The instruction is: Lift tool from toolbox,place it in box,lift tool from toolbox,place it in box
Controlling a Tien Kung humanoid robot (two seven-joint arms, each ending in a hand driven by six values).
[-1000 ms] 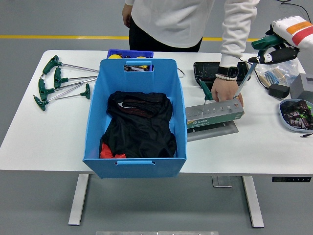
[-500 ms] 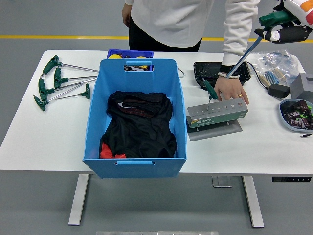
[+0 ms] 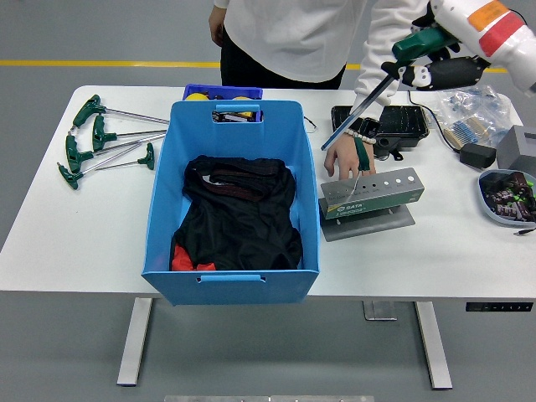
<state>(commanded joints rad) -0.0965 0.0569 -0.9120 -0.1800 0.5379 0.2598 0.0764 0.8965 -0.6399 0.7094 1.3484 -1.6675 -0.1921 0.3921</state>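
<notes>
My right hand [image 3: 435,60] is shut on a green-handled T-wrench [image 3: 368,99], held in the air above the table's back right; its steel shaft slants down to the left. Below it sits the grey tool holder [image 3: 375,194] with one more green-handled tool [image 3: 360,159] standing in a hole. A person's hand [image 3: 342,156] rests by the holder's left end, next to that tool. The big blue box [image 3: 232,197] stands at the centre-left with black cloth [image 3: 239,213] inside. My left arm is out of view.
Several green T-handle wrenches [image 3: 100,142] lie at the table's left. A small blue bin [image 3: 222,92] is behind the box. A black tray [image 3: 394,124], a grey block [image 3: 517,149], a black adapter [image 3: 477,156] and a bowl of small parts [image 3: 507,197] crowd the right side.
My right hand has lifted the wrench clear of the holder and carried it up and left. The person's hand slid from the holder's right end to its left end.
</notes>
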